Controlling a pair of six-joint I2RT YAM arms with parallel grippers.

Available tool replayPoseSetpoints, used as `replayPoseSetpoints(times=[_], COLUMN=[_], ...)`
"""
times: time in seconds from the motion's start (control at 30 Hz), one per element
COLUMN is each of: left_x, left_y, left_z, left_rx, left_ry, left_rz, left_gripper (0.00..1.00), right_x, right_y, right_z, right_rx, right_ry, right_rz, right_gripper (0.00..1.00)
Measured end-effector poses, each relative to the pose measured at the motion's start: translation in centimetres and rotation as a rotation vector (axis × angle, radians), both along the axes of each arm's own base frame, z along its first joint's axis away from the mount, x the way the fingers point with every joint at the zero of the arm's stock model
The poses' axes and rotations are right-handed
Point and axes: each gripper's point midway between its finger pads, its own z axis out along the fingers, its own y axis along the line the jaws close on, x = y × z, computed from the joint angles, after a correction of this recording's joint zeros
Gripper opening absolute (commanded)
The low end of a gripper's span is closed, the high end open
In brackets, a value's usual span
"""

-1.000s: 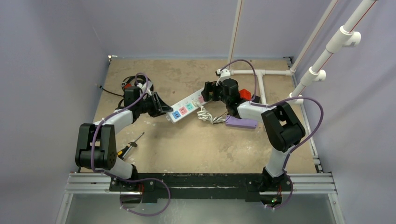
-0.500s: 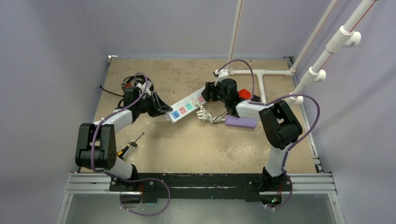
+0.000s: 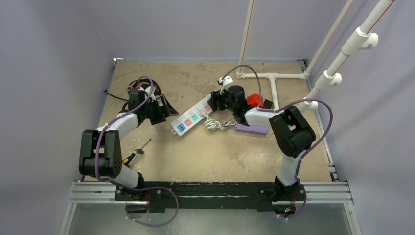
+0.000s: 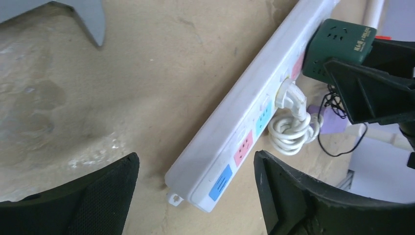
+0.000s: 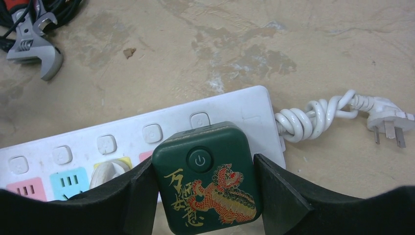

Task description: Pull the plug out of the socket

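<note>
We see the right gripper (image 5: 208,196) clamped on the dark green plug (image 4: 337,46), which sits on the far end of the socket (image 3: 191,117) by its white cord (image 5: 303,120), while the left gripper (image 4: 195,161) hangs with jaws apart near the socket's blue end.

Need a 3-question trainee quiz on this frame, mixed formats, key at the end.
1. True or false: the left gripper is clamped on the long white power strip.
2. The right gripper is shut on: A) grey wrench B) dark green cube-shaped plug C) flat purple bar.
3. Fill in: the pastel outlet at the strip's end nearest the left gripper is ___.
Key: 1 false, it stands open, off the strip; 2 B; 3 blue.
</note>
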Motion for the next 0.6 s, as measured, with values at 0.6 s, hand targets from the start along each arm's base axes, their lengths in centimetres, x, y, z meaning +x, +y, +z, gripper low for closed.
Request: replayPoseSetpoints(times=[0.6], left_x=[-0.1], left_y=[-1.3], left_z=[1.5], left_rx=[0.14], left_ry=[-0.095], left_rz=[-0.115], left_gripper=[0.86], right_x=[-6.9], right_y=[8.1], right_z=[-0.1], right_rx=[-0.01], right_ry=[-0.047], right_rz=[0.284], right_gripper=[0.0])
